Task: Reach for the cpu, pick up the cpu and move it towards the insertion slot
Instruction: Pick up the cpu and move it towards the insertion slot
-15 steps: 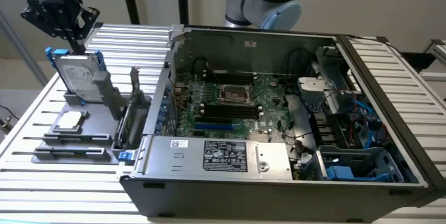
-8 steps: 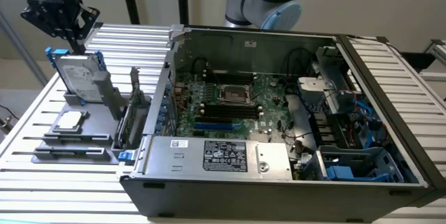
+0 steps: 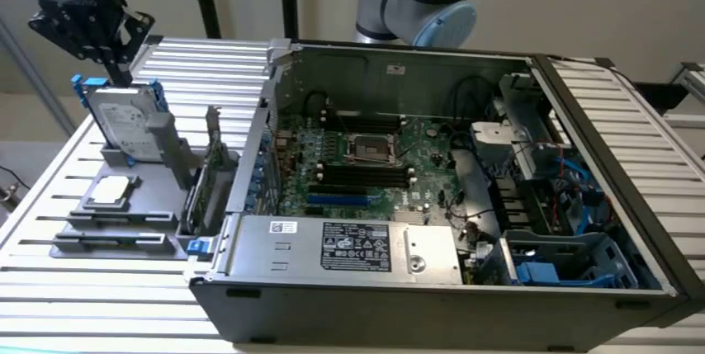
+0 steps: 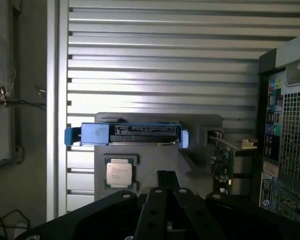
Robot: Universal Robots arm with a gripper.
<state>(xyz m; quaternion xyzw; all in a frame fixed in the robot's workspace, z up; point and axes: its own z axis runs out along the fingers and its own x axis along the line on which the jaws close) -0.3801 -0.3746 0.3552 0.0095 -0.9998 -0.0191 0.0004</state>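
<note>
A slatted metal surface point(image 3: 66, 288) carries an open case point(image 3: 330, 313), lying on its side with its inside facing up. Outside the case, just beside its wall on the exterior view's left, sits a grey stand point(image 3: 154, 205). In the stand a card point(image 3: 215, 164) stands on edge next to the case wall, and a drive point(image 3: 119, 119) with blue brackets stands upright farther out from the case. The black gripper point(image 3: 115, 72) hangs outside the case on that same side, above the drive's top edge, its fingers closed together and holding nothing. Inside the case, near the middle of the green board point(image 3: 424, 143), is the slot point(image 3: 371, 149), a shiny frame around a dark centre. The cpu point(image 3: 114, 191) lies flat in the stand, outside the case and well apart from the slot, silvery top up, untouched.
</note>
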